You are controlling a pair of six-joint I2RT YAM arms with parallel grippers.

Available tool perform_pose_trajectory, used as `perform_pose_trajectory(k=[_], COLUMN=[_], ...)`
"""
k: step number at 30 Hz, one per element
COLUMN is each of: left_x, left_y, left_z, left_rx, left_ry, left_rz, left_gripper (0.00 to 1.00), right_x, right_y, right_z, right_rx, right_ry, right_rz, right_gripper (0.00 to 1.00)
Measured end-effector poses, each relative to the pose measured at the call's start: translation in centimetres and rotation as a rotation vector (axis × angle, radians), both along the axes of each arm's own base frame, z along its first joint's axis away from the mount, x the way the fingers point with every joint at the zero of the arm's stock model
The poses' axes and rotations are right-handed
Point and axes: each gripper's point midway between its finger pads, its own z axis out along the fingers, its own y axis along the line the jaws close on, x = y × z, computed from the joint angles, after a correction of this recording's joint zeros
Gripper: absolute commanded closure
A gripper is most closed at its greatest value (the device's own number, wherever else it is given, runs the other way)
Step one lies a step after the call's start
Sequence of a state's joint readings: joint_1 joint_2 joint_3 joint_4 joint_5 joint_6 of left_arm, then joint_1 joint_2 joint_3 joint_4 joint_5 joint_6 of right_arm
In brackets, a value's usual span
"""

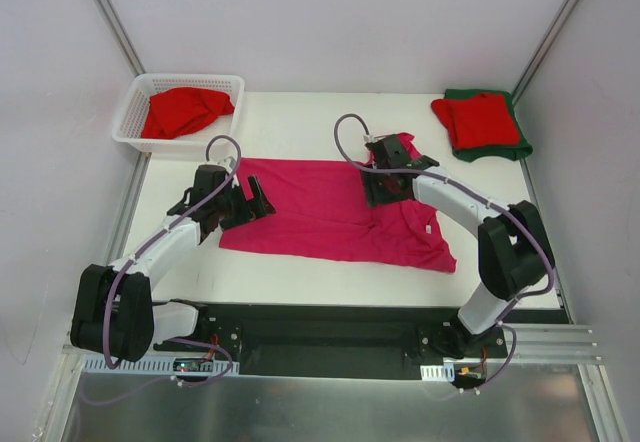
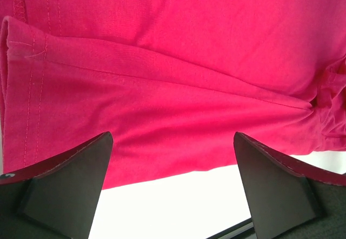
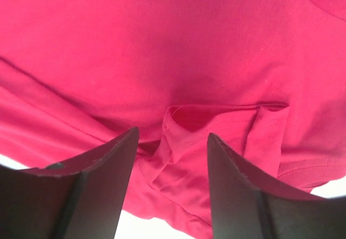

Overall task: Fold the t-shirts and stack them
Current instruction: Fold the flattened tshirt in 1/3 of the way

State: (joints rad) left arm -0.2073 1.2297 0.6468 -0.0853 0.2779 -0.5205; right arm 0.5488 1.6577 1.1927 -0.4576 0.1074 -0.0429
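Left gripper (image 2: 173, 136) stands wide open over the magenta t-shirt (image 1: 320, 212) hem; right gripper (image 3: 173, 132), half open, has a crumpled fold beneath it.

A white plastic lattice basket (image 1: 190, 79) is sitting at the far left corner of the white table (image 1: 300, 122). A black plate (image 1: 320, 334) is lying along the table's near edge.

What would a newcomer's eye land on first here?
The bright magenta-pink t-shirt spread mid-table, with the left hand open at its left edge and the right hand over its far side. Next, a red t-shirt heaped in the white basket at the far left corner, and a folded red-on-green stack at far right.
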Motion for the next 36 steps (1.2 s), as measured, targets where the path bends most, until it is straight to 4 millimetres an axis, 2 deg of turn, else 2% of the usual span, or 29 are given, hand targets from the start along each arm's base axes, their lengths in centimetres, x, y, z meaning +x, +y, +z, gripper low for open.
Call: perform_pose_trajectory(k=[6,9,17,22,32,36], left_x=[-0.2,-0.2,-0.2,-0.2,-0.2,-0.2], left_y=[0.0,0.0,0.0,0.0,0.0,0.1], left_z=[0.0,0.1,0.1,0.1,0.1,0.1], left_rx=[0.000,-0.001,-0.001,-0.001,-0.001,0.000], left_ry=[-0.002,-0.006,-0.006,-0.006,-0.006,-0.006], left_rz=[0.000,0.000,0.000,0.000,0.000,0.000], left_gripper=[0.04,0.05,0.04,0.04,0.04,0.04], right_x=[0.1,0.0,0.0,0.0,0.0,0.2], right_y=[-0.3,-0.4,-0.4,-0.4,-0.3,-0.1], right_z=[-2.5,-3.1,-3.3,-3.5,-3.8,-4.4], right_rx=[-0.053,-0.065,-0.072,-0.074,-0.072,-0.060], right_ry=[0.050,0.064,0.067,0.072,0.077,0.086], right_rz=[0.008,0.012,0.021,0.020,0.013,-0.015], right_gripper=[0.42,0.44,0.75,0.86,0.99,0.99])
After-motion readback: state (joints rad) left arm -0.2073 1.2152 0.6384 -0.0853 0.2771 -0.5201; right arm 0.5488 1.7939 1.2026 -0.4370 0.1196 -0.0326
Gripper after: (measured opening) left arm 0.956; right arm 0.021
